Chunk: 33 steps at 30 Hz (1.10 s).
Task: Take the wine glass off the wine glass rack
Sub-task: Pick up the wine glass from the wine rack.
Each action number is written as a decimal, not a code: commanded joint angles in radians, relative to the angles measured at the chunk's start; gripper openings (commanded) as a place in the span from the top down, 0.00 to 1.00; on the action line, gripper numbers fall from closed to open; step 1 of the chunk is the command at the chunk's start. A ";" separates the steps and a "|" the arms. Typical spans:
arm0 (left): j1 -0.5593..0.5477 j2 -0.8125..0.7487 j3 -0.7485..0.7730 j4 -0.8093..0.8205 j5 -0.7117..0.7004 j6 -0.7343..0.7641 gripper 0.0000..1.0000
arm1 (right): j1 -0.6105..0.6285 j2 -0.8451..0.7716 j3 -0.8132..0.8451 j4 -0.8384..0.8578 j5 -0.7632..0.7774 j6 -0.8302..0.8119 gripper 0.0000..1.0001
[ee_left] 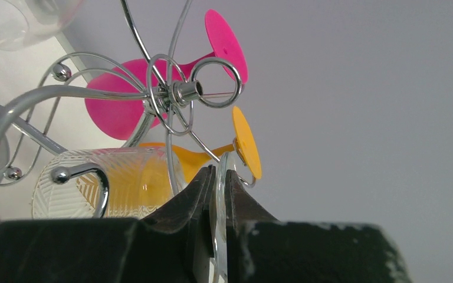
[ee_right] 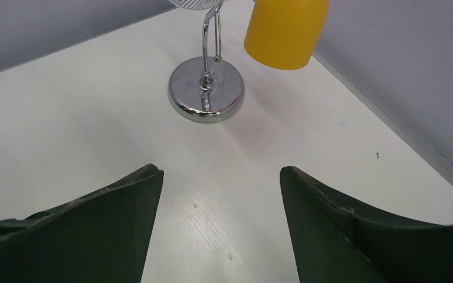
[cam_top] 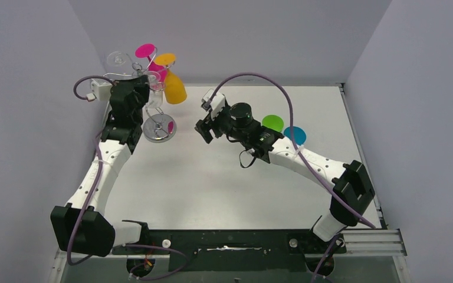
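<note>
On the white table, the left arm is reaching to the far left corner, where the wine glass rack is standing on its round shiny base. The right arm is hanging over the middle of the table, pointing toward that base. The rack's scroll arms are carrying several glasses upside down by their feet, among them a yellow glass and a pink glass. The ribbed clear wine glass is hanging there too, on the rack's near side. The left gripper is pinching the thin edge of this glass's foot, jaws closed on it; that hold probably suits sliding the foot out along the wire. The right gripper is waiting with fingers spread wide and holding nothing, perhaps placed to steady the light rack. A green disc and a blue disc are showing on the table just beyond the right arm.
</note>
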 commanded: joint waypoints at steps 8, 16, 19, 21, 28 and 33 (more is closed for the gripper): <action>-0.022 0.033 0.109 0.234 0.100 -0.014 1.00 | 0.021 -0.099 -0.157 0.174 0.012 -0.251 0.27; -0.024 0.064 0.123 0.220 0.153 0.009 1.00 | 0.023 -0.173 -0.237 0.196 0.050 -0.224 0.27; -0.026 0.057 0.118 0.221 0.130 0.015 1.00 | 0.022 -0.198 -0.257 0.205 0.055 -0.199 0.27; -0.029 0.059 0.136 0.185 0.095 0.022 1.00 | 0.025 -0.214 -0.278 0.221 0.042 -0.192 0.27; -0.043 0.074 0.156 0.201 0.066 0.029 1.00 | 0.042 -0.255 -0.350 0.239 0.043 -0.193 0.27; -0.052 0.042 0.125 0.231 0.142 0.064 1.00 | 0.036 -0.274 -0.330 0.200 0.106 -0.113 0.26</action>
